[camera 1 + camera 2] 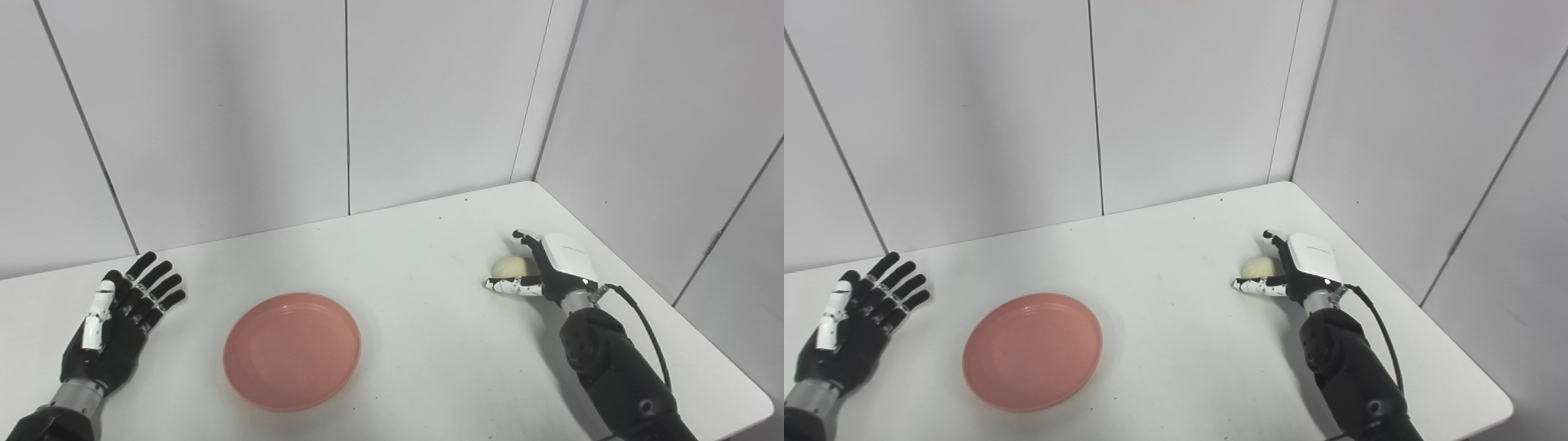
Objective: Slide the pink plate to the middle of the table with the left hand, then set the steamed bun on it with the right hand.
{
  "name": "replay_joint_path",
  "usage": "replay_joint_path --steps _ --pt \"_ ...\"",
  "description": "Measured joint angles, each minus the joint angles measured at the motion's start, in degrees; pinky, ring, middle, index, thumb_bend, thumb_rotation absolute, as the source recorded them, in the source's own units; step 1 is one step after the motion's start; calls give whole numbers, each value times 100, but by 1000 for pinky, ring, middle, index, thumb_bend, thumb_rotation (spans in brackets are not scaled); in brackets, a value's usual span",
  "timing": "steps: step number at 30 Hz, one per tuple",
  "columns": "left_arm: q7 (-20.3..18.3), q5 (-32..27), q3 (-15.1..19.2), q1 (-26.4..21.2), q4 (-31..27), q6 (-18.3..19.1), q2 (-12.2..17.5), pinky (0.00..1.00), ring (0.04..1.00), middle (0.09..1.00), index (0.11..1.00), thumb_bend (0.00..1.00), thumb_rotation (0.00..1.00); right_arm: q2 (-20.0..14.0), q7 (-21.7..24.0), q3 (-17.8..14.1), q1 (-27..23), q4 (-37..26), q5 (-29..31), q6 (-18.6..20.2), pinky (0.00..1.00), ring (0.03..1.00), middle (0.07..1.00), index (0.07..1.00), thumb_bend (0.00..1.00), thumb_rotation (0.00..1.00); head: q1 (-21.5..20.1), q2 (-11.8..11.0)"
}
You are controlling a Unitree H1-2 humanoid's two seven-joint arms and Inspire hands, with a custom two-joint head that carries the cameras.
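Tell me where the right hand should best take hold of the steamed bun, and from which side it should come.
Grip the steamed bun across its round middle, coming from its right side, where the right hand already cups it. The bun is a low dome on the table, so thumb and fingers on opposite sides look safest.

Both views look down and forward from the robot's head, side by side, onto the white counter and the grey wall panels behind it. Each takes in the whole work area at moderate range, with both arms entering from the bottom edge. The left eye view sits a little to the left, so the plate, the bun and the far right corner appear further right in it than in the right eye view.
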Motion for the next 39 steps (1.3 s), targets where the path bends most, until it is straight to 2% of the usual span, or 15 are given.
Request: replay_joint_path --steps 1,3,5,6,7,8,10,11,19,30,35,39 --pt "0 0 -8 13 -24 15 4 799 831 861 856 491 867 -3 -16 -5 -31 29 29 0 515 599 655 697 816 333 0 9" --pt "0 -1 -12 24 -43 42 7 801 832 862 856 488 864 -11 -40 -13 -90 78 122 1 468 549 604 655 791 216 0 9" --pt "-1 -3 -12 30 -60 58 7 799 830 859 854 488 866 -15 -48 -13 -120 81 209 0 452 527 579 618 776 164 -9 9" --pt "0 -3 -12 33 -70 64 7 796 827 856 850 491 864 -16 -48 -12 -126 80 283 -1 430 502 551 554 650 150 -9 9" --pt "0 -2 -13 39 -81 71 7 795 826 855 849 492 861 -19 -50 -3 -126 75 335 -11 409 481 529 515 571 138 -9 9" --pt "0 -1 -17 42 -87 74 8 794 826 855 848 492 859 -23 -51 10 -131 70 376 -14 402 473 522 501 544 134 -9 9" --pt "0 -1 -28 73 -138 84 10 799 831 860 852 491 861 -49 -52 44 -138 68 402 -12 348 422 453 521 527 28 -26 18" --pt "0 0 -34 94 -177 92 13 801 833 861 853 491 862 -67 -51 67 -140 53 414 -11 333 409 439 526 524 14 -35 35" --pt "51 1 -79 182 -347 148 17 796 828 858 850 490 857 -175 -33 216 -152 22 430 -4 327 408 425 532 522 0 -44 62" --pt "97 0 -86 219 -417 166 18 797 830 857 853 486 874 -197 -32 250 -150 -19 564 33 335 424 442 526 524 0 18 53" --pt "127 1 -117 234 -459 167 14 797 831 861 854 489 877 -197 14 280 -78 -276 554 36 343 430 442 528 523 0 123 44" --pt "209 4 -150 288 -567 166 0 802 836 865 858 494 875 -191 104 328 54 -599 521 41 316 399 431 535 521 0 211 35"
